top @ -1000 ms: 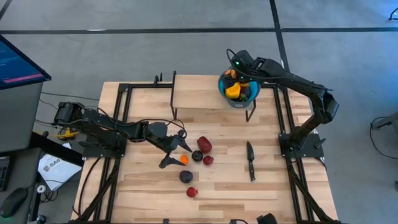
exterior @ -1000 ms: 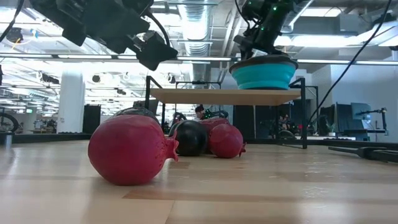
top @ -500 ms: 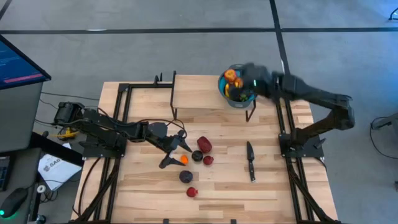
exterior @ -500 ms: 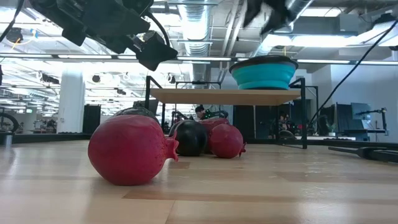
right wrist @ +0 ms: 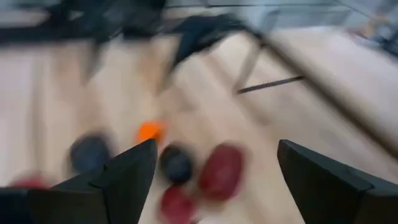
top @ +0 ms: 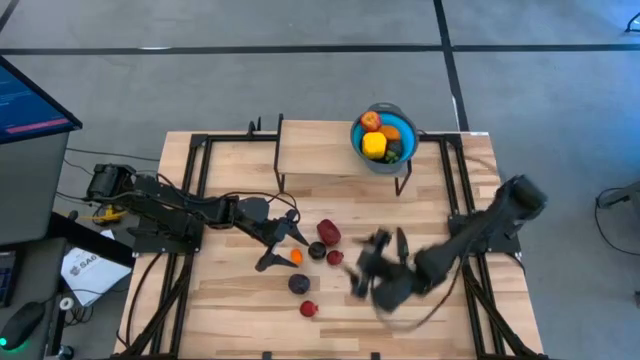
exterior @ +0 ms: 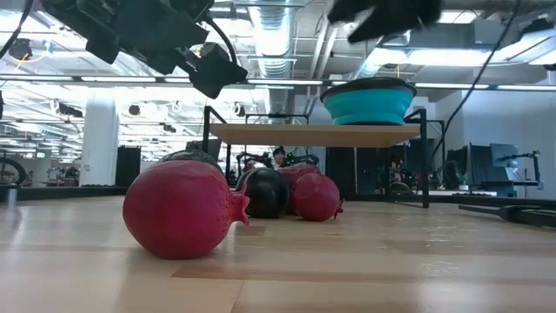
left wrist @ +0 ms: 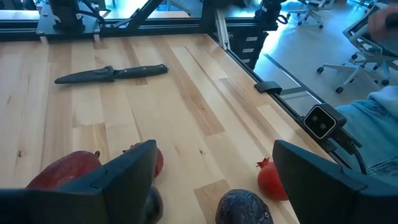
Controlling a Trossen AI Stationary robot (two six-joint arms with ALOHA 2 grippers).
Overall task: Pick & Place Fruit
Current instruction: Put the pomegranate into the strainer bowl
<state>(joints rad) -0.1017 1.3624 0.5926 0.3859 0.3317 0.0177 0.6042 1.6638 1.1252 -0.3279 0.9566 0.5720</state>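
Observation:
Several small toy fruits lie on the table's middle: a big red one [top: 328,232], a dark one [top: 317,251], a small red one [top: 335,257], an orange one [top: 295,257], a dark purple one [top: 298,284] and a red one [top: 309,309]. The blue bowl [top: 400,158] stands on a raised shelf at the far side and holds orange, yellow and dark fruits. My left gripper [top: 282,240] hovers open beside the orange fruit. My right gripper [top: 366,270], blurred by its motion, is open over the table right of the fruits [right wrist: 221,168].
A slim black knife [top: 404,268] lies right of the fruits, partly under my right arm; it also shows in the left wrist view [left wrist: 112,73]. The wooden shelf [top: 315,150] stands on black legs at the far side. Black frame rails [top: 458,190] run along both table sides.
My right gripper has left the blue bowl and swung fast toward the table's near edge and left, coming down over the middle by the knife. The fruits in the bowl now show uncovered. My left arm and the fruits on the table have kept still.

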